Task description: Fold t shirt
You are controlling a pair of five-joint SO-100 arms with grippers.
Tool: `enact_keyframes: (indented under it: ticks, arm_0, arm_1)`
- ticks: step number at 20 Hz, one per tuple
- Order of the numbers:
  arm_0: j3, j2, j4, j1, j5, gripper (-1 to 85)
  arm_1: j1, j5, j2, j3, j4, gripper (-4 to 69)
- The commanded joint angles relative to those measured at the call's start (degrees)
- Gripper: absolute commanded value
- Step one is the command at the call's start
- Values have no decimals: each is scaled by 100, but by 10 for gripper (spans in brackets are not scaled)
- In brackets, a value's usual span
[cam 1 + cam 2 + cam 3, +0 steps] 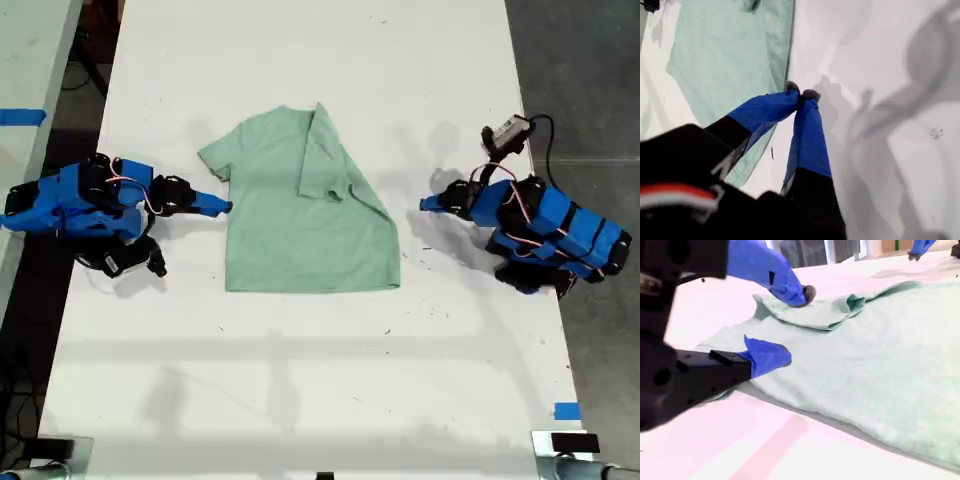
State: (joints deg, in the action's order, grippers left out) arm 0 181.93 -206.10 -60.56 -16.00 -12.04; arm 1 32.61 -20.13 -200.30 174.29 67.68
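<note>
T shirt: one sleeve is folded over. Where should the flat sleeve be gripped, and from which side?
On the t shirt, pinch the flat sleeve at its outer hem from the exterior view's left: it lies spread beside my open second gripper.

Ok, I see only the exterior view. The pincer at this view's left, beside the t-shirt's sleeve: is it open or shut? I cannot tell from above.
Observer: That is my second pincer. The second wrist view shows it open, with the jaws wide apart at the edge of the t-shirt, and no fabric is clamped.
Operator: And the pincer at the exterior view's right, does it hold something?
Observer: No. That is my first pincer. The first wrist view shows its tips pressed together and empty, over the bare table just beside the shirt's edge.
</note>
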Motion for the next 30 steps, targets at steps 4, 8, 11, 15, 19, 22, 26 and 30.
enact_keyframes:
  ticks: [4,8,11,15,19,22,26,30]
  arm_0:
    - [-35,-35,404,853,1854,217]
    - [-167,-35,431,290,1775,0]
    - [-448,-35,527,123,1784,0]
    - [141,-44,1283,-431,923,0]
    - [193,-35,809,-492,1318,1]
    - [202,-35,756,-475,1371,1]
    - [237,-35,756,-536,1371,1]
    - [255,-35,738,-536,1406,0]
  arm_1:
    - [53,53,-88,255,-26,25]
    - [70,53,-88,255,-35,25]
    - [70,53,-88,255,-35,25]
    - [123,-53,-88,264,-132,25]
    - [132,9,-88,272,-105,25]
    - [132,9,-88,272,-97,25]
    - [132,9,-88,264,-88,25]
    - [132,9,-88,264,-88,25]
